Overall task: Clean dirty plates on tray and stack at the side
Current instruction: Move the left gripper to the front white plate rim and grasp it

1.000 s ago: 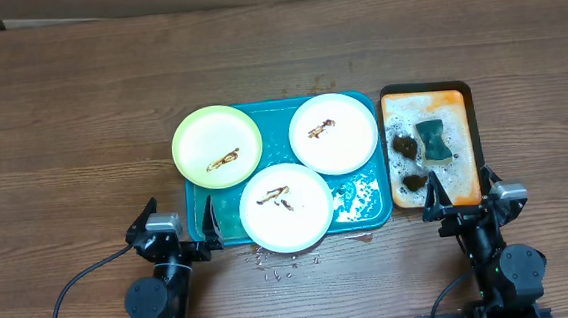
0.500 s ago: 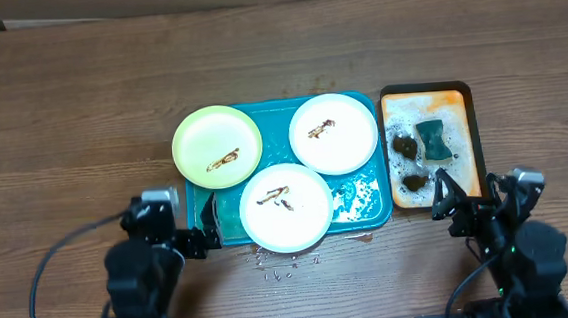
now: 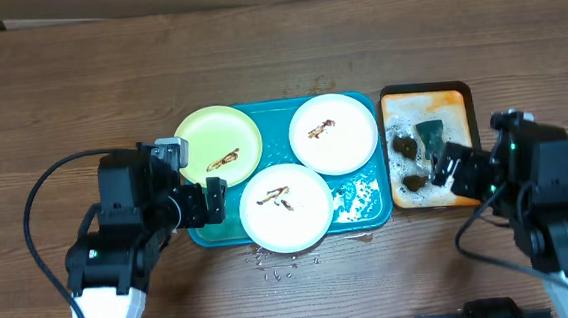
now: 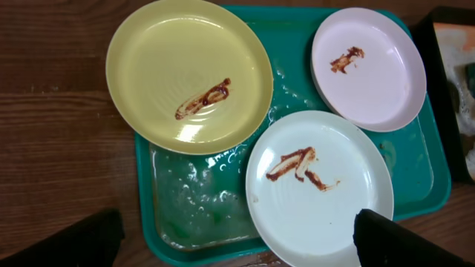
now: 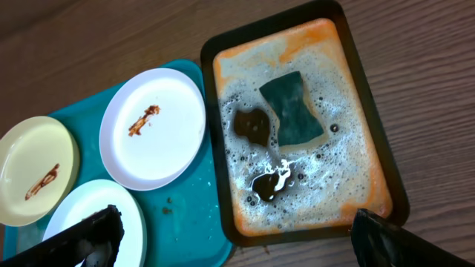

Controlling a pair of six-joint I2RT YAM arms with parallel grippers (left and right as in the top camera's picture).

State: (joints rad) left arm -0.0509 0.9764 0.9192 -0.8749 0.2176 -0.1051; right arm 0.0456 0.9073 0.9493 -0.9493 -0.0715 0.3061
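Plates (image 3: 335,140): three, all smeared, on tray (image 3: 363,202) at counter (image 3: 79,93) centre. Front white plate (image 3: 288,222) lies just beside left jaws, at their 3 o'clock; left arm (image 3: 127,205) nearer. Both jaws apart, empty.

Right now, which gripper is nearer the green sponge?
Right. The right gripper hovers over the orange tray's front right part, just beside the green sponge. The left gripper is across the teal tray, by the yellow-green plate.

Left gripper (image 3: 202,203), right gripper (image 3: 465,169) both spread wide, hovering.
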